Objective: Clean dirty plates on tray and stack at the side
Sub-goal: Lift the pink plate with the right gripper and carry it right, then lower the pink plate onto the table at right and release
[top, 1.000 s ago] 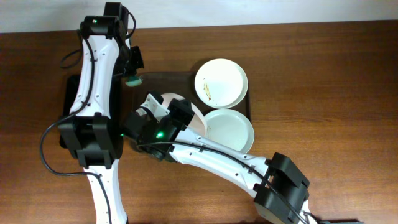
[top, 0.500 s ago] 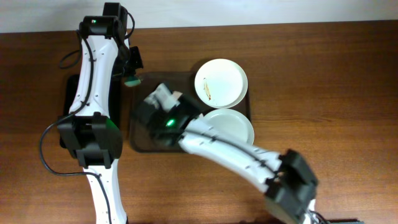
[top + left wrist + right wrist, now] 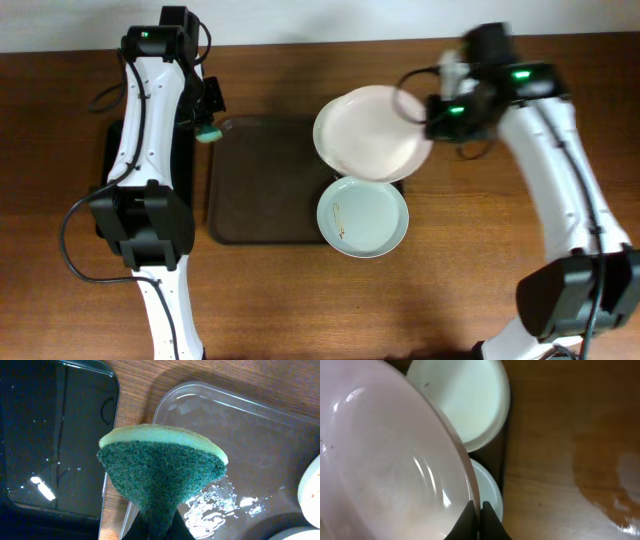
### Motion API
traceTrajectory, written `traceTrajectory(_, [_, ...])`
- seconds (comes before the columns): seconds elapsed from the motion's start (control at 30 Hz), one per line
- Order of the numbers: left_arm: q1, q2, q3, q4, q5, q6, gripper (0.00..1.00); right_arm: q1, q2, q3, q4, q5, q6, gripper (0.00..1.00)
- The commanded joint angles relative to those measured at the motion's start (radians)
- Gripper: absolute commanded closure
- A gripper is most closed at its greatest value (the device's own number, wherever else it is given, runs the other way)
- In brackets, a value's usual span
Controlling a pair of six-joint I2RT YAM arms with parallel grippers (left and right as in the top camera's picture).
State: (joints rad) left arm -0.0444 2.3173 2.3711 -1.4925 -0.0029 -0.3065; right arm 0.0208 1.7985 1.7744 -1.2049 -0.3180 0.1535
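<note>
My right gripper (image 3: 432, 120) is shut on the rim of a white plate (image 3: 368, 135) and holds it tilted above the back right corner of the dark brown tray (image 3: 260, 190). In the right wrist view the fingers (image 3: 480, 509) pinch that plate's edge (image 3: 385, 460). Two more plates lie below it, one (image 3: 465, 400) and another (image 3: 491, 491). A bluish-white plate (image 3: 363, 217) with thin smears lies at the tray's front right. My left gripper (image 3: 207, 130) is shut on a green-and-yellow sponge (image 3: 160, 470) over the tray's back left corner (image 3: 240, 435).
A smaller black glossy tray (image 3: 110, 160) lies left of the brown tray, partly under my left arm, and shows in the left wrist view (image 3: 50, 435). Bare wooden table (image 3: 500, 250) lies right of the tray.
My right arm has swung from the tray's left half to its back right corner, carrying the white plate with it. The tray's left half now shows bare. The left arm has stayed put.
</note>
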Motion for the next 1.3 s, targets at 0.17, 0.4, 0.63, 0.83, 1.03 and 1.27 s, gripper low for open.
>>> traceTrajectory(0.17, [-0.002,0.015,-0.003,-0.012,0.008,0.013,0.99,-0.389,-0.006,-0.005,0.008,0.121,0.051,0.96])
traceTrajectory(0.4, [-0.012,0.015,-0.003,-0.004,0.008,0.013,0.99,-0.520,0.046,-0.147,0.117,0.170,0.068,0.96])
traceTrajectory(0.63, [-0.012,0.015,-0.003,-0.001,0.007,0.013,0.99,-0.537,0.046,-0.430,0.422,0.256,0.117,0.96])
traceTrajectory(0.83, [-0.012,0.015,-0.003,-0.004,0.008,0.013,0.99,-0.586,0.047,-0.537,0.560,0.279,0.117,0.96])
traceTrajectory(1.03, [-0.013,0.015,-0.003,-0.003,0.008,0.013,0.99,-0.630,0.046,-0.534,0.506,0.273,0.118,0.68])
traceTrajectory(1.27, [-0.013,0.014,0.021,-0.018,0.020,0.046,0.99,-0.624,-0.003,-0.336,0.226,0.035,0.043,0.53])
